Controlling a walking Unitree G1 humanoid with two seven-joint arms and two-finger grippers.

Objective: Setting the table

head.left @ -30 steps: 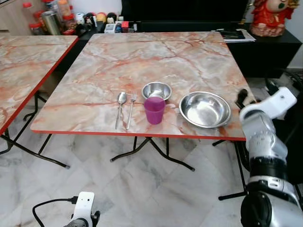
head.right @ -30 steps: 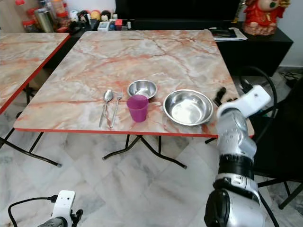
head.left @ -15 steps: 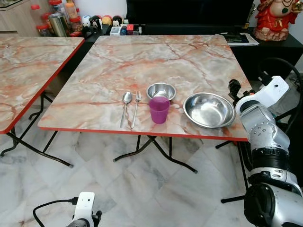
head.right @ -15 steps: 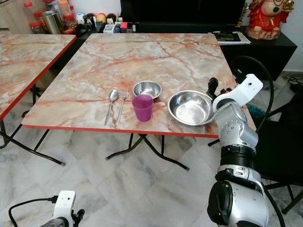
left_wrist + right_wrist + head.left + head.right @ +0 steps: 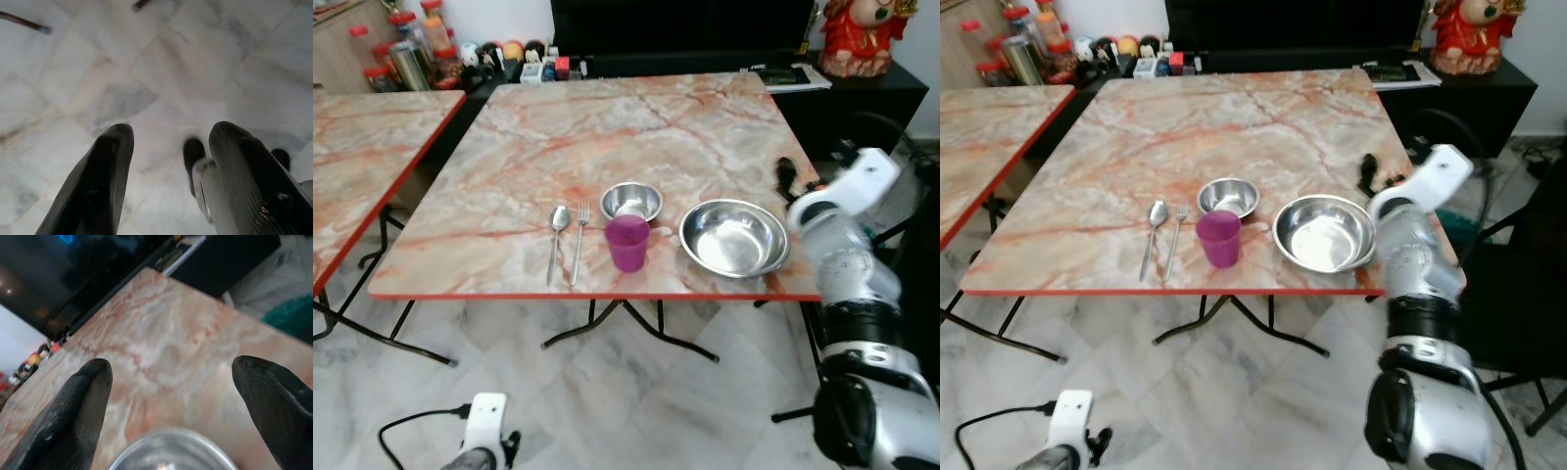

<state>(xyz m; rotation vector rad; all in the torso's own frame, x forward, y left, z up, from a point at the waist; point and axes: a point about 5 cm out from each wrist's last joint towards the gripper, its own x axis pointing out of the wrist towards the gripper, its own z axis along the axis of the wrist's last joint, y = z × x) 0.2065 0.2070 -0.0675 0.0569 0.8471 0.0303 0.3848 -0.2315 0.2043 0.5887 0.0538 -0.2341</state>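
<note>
The right silver arm is raised and bent at the table's right edge, its right gripper (image 5: 171,406) of two long black fingers spread wide apart above the tabletop. The left gripper (image 5: 166,181) hangs low over the floor, its black fingers parted.

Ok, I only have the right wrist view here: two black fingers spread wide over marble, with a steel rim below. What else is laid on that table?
Observer: That rim is a large round steel bowl. To its left stands a purple plastic cup.
Operator: Any cutlery?
Observer: Yes, a steel spoon and a steel fork lie side by side, left of the cup.
Operator: And the left tool?
Observer: The left tool hangs open, low over the pale marble floor.
</note>
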